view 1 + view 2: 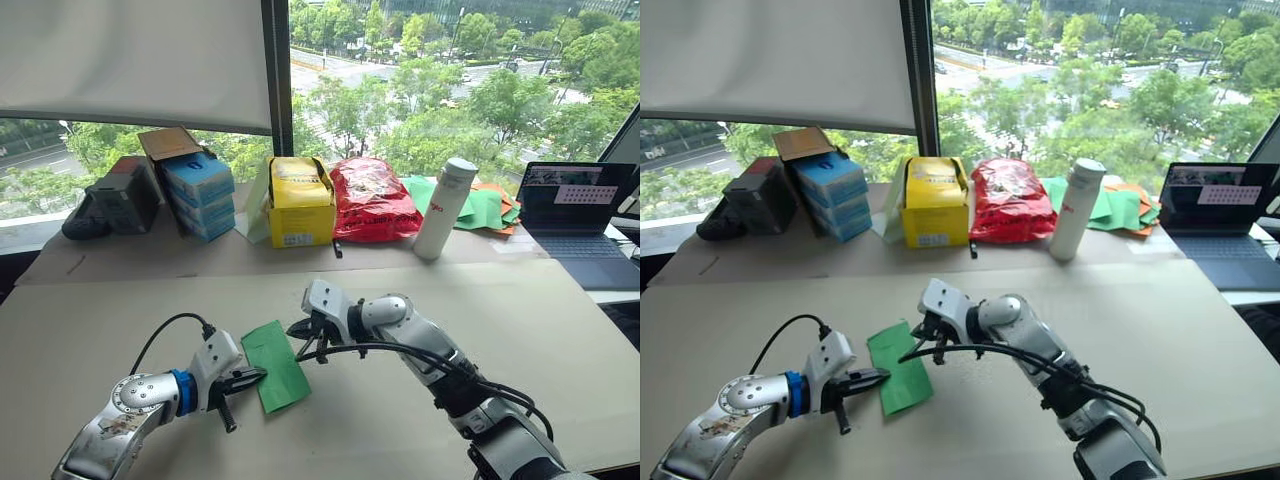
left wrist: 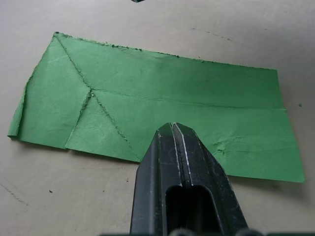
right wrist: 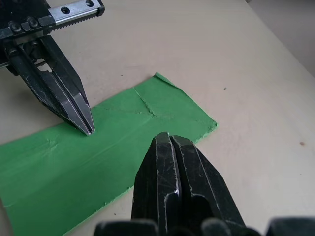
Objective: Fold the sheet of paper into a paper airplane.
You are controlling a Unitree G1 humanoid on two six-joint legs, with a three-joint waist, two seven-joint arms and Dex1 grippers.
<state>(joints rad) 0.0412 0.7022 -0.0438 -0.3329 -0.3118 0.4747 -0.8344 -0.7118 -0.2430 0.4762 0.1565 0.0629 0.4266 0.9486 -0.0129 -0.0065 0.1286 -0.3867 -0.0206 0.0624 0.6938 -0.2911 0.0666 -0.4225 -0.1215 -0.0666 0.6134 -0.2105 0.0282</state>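
The sheet of paper (image 1: 275, 365) lies flat on the bare table (image 1: 520, 330), near the front, between the two claws. It is folded into a long strip, running from about 11 o'clock to 5 o'clock in the head views. The left wrist view shows one end folded in with diagonal creases, a crease down the middle, and a rough, slightly torn long edge.

The left claw (image 1: 257, 377) has its two fingers pressed together. Its tip rests on the paper's long edge at the 9 o'clock side.

The right claw (image 1: 300, 328) also has its fingers together. Its tip sits at the opposite long edge, at about 2 o'clock from the paper's middle, raised several centimetres above it, not touching.

Around the paper the table is open on all sides, with wide bare surface toward 3 o'clock and toward 12 o'clock.

Along the far edge by the window stand blue boxes (image 1: 200, 192), a yellow box (image 1: 301, 203), a red bag (image 1: 371, 198), a white bottle (image 1: 446, 208) and a heap of green and orange sheets (image 1: 486, 207). A laptop (image 1: 580, 222) sits at 2 o'clock. All are well apart from the claws.
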